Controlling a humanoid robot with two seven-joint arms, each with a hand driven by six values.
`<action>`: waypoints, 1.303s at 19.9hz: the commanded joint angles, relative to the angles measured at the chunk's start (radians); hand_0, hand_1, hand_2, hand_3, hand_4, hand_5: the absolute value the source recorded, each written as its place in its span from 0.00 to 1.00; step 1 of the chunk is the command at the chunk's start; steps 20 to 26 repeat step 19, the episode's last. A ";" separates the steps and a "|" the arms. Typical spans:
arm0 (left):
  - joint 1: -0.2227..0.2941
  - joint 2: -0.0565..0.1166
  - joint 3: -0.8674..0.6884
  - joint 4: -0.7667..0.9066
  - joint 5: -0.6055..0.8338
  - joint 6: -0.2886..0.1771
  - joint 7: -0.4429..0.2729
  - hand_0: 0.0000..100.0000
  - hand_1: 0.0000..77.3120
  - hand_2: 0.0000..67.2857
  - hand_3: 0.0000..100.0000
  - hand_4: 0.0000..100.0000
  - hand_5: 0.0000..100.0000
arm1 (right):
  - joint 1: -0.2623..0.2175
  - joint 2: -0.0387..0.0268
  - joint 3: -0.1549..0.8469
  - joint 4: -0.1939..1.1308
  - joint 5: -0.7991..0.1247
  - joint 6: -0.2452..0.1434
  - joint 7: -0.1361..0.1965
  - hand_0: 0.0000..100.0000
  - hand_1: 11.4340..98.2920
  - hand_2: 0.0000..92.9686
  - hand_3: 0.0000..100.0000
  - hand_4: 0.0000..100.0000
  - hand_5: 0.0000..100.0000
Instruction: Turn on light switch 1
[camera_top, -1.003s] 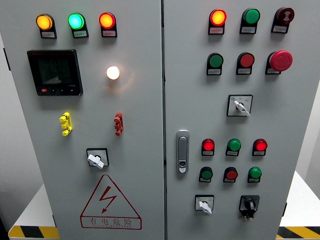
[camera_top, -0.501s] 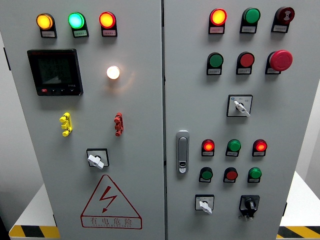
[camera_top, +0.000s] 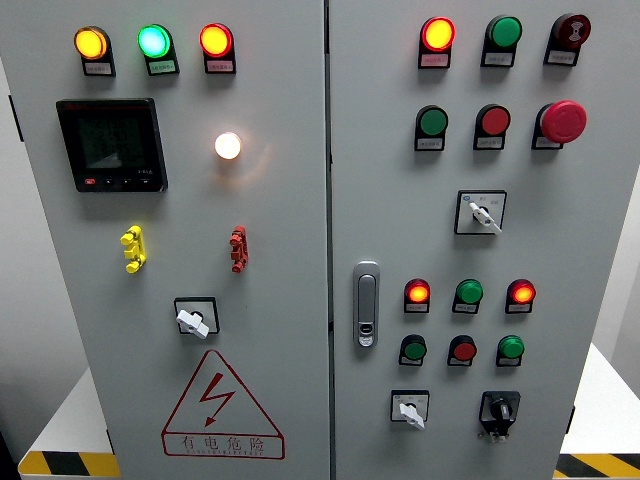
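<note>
A grey electrical cabinet fills the head view, with a left door (camera_top: 270, 300) and a right door (camera_top: 590, 230). The left door carries a yellow toggle switch (camera_top: 132, 248), a red toggle switch (camera_top: 238, 248) and a white rotary selector (camera_top: 194, 320). Above them a white bulb (camera_top: 228, 145) glows. Orange (camera_top: 90, 43), green (camera_top: 153, 41) and red (camera_top: 215, 40) lamps are lit along the top left. I cannot tell which switch is number 1. Neither of my hands shows anywhere.
A black meter display (camera_top: 111, 144) sits at the upper left. The right door holds a door handle (camera_top: 366, 303), a red mushroom stop button (camera_top: 563, 120), rows of red and green buttons, and rotary selectors (camera_top: 480, 212). A lightning warning triangle (camera_top: 220, 405) is at the bottom.
The view has shifted very slightly to the right; nothing on the panel has changed state.
</note>
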 joint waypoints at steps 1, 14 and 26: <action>0.003 -0.023 0.056 0.084 -0.039 -0.119 0.016 0.00 0.00 0.31 0.29 0.46 0.47 | 0.000 0.0004 0.001 0.000 0.000 0.000 0.000 0.00 0.10 0.00 0.20 0.19 0.10; 0.013 -0.044 0.145 0.133 -0.039 -0.127 0.274 0.00 0.00 0.00 0.00 0.00 0.00 | 0.000 0.0004 0.001 0.000 0.000 0.000 0.000 0.00 0.10 0.00 0.20 0.19 0.11; 0.023 -0.057 0.146 0.133 -0.030 -0.112 0.278 0.00 0.00 0.00 0.00 0.00 0.00 | 0.000 -0.0011 0.001 0.000 0.000 0.000 0.000 0.00 0.09 0.00 0.20 0.19 0.11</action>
